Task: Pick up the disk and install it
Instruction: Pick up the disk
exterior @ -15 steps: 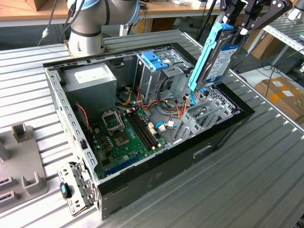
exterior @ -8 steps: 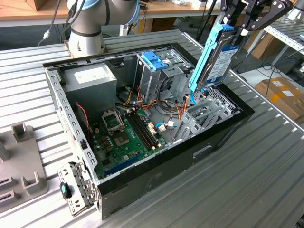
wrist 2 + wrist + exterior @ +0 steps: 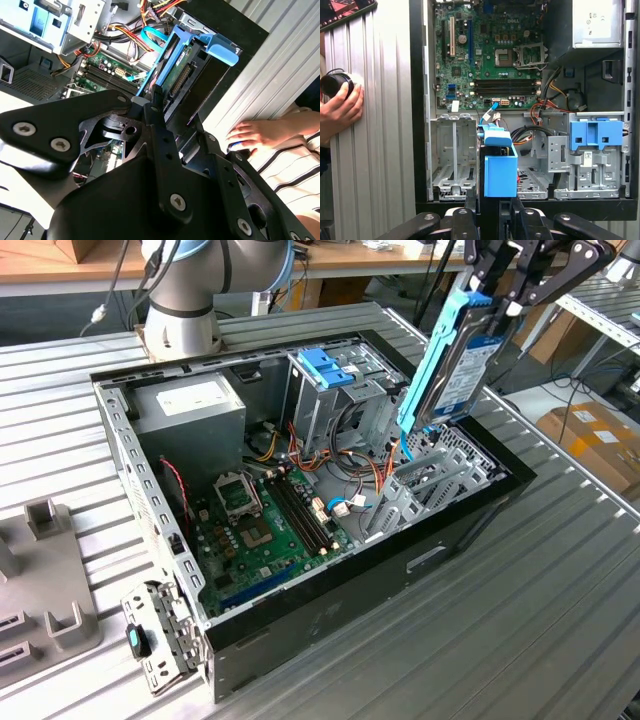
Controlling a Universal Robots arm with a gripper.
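So the end effector point(image 3: 487, 302) is pinching the top end of the disk point(image 3: 452, 375), which hangs on edge straight below it, just over the empty drive cage point(image 3: 432, 480) in the open computer case point(image 3: 330, 610), probably to line its blue rails up with that slot.

Exterior view: set high, angled down across the whole open computer case point(image 3: 330, 610). Both wrist views: close above it, facing in, sharing the motherboard point(image 3: 490, 55); second wrist view seemingly tilted.
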